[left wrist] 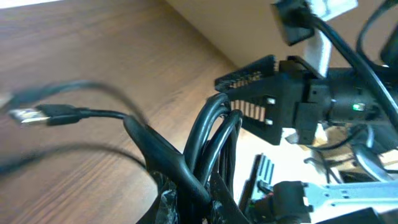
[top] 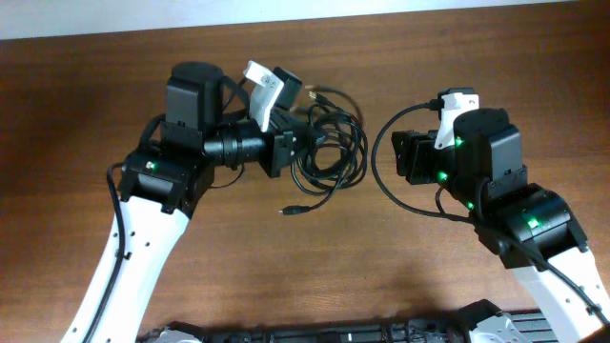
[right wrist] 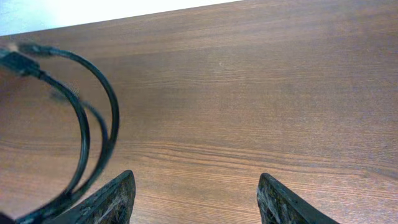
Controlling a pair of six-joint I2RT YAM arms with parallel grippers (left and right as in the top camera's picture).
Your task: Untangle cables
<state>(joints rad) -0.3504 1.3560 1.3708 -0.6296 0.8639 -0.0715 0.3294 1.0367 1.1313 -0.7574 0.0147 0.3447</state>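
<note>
The cables (top: 334, 143) are thin black cords bunched in loops above the table's middle, and one plug end (top: 291, 211) trails toward the front. My left gripper (top: 303, 143) is shut on the bundle's left side. In the left wrist view several cable strands (left wrist: 208, 134) rise out of its fingers (left wrist: 166, 202), and a USB plug (left wrist: 28, 115) hangs off to the left. My right gripper (top: 398, 157) stands open to the right of the bundle, inside a wide cable loop (top: 376, 167). In the right wrist view that gripper (right wrist: 199, 199) holds nothing, and the cable loop (right wrist: 93, 124) curves past its left finger (right wrist: 115, 199).
The brown wooden table (top: 286, 267) lies below the cables. Both arms' white and black links come in from the front corners. In the left wrist view the right arm's gripper (left wrist: 261, 93) shows close behind the bundle. A dark rail (top: 324, 333) runs along the front edge.
</note>
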